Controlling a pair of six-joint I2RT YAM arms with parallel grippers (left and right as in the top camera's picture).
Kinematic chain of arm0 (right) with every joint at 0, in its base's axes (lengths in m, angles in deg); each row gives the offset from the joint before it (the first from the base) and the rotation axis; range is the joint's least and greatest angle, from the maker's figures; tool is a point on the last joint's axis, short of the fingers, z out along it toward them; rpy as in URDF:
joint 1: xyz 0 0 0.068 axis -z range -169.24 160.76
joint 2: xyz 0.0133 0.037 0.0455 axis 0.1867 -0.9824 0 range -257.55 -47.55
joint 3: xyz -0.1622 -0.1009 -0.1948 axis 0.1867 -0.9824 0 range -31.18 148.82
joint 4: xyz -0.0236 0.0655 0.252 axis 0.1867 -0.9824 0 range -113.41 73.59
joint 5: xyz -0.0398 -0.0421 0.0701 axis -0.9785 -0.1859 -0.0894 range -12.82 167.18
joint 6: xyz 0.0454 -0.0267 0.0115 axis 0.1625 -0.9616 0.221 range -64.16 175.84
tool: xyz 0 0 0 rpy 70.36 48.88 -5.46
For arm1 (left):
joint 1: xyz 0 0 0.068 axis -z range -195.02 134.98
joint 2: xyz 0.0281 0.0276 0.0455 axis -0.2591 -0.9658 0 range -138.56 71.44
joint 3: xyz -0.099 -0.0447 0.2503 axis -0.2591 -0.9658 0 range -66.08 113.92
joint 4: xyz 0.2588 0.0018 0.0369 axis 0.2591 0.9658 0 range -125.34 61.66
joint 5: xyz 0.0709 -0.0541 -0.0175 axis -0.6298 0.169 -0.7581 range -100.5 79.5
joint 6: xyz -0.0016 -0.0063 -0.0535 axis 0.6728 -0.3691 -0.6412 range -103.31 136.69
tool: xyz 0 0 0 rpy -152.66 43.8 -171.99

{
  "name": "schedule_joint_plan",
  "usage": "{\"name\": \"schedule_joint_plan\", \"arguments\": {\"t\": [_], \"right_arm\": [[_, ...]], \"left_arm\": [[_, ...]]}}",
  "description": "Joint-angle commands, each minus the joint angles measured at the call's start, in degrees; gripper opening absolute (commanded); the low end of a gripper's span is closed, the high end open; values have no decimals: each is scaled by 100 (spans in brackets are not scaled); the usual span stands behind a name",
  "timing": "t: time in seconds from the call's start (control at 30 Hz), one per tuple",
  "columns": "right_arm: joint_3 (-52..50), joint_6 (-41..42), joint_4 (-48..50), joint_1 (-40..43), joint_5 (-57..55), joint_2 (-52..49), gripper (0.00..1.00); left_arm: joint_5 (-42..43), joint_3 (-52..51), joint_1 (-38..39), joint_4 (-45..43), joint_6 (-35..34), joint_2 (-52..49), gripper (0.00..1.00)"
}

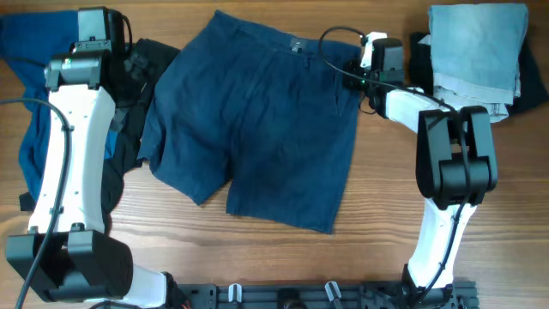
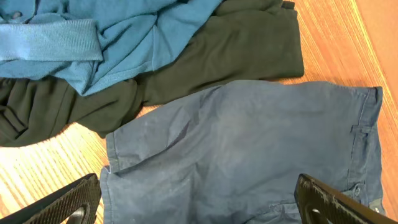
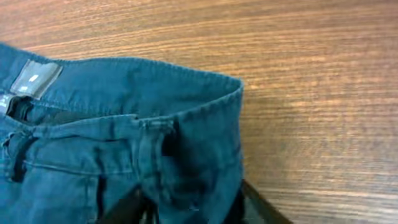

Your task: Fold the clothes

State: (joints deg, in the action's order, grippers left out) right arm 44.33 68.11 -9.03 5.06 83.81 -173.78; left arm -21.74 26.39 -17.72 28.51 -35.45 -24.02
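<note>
Navy shorts (image 1: 257, 120) lay flat, so the first fold seemed to be starting. Right gripper (image 3: 193, 210) pinched the waistband (image 3: 137, 70) — left gripper (image 2: 199, 204) hovered with fingers apart and likely needed its own hold.

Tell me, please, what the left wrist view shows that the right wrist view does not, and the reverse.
Only the left wrist view shows the bright blue garment lying over the black garment, and the left gripper, open above the navy shorts. Only the right wrist view shows the right gripper, apparently closed on the waistband's corner. Both show the navy shorts on the wooden table.
</note>
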Motion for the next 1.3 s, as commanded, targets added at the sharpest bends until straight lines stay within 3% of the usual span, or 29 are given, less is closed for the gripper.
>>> {"name": "schedule_joint_plan", "arguments": {"t": [0.0,0.3,0.43,0.5,0.53,0.77,0.83,0.93,1.2,1.23,1.27], "right_arm": [[356,170,-540,81,68,114,4],[1635,184,-4004,946,-103,1639,4],[1692,116,-4784,1405,87,2090,6],[1692,-109,-4968,1423,155,2310,75],[1692,-168,-5038,1412,160,2404,99],[1692,-173,-5440,1412,487,2999,99],[1692,-166,-5539,1412,529,3036,99],[1692,-177,-5672,1412,527,3042,99],[1692,-181,-5668,1412,525,3042,99],[1690,-184,-5670,1412,522,3040,99],[1690,-186,-5670,1412,522,3042,99]], "left_arm": [[-74,-35,-31,0,116,-33,100],[55,-39,-13,68,249,-33,100],[120,-122,9,107,455,-35,100],[181,-245,72,57,723,-37,99],[203,-289,120,28,925,-57,98],[1709,-343,649,-142,3410,-962,92],[1862,-343,754,-85,3703,-1373,85],[1941,-343,822,-24,3849,-2055,59],[2367,-345,872,-684,4304,-2813,55],[2367,-345,872,-822,4299,-2844,51],[2365,-345,870,-909,4297,-2848,38]]}}
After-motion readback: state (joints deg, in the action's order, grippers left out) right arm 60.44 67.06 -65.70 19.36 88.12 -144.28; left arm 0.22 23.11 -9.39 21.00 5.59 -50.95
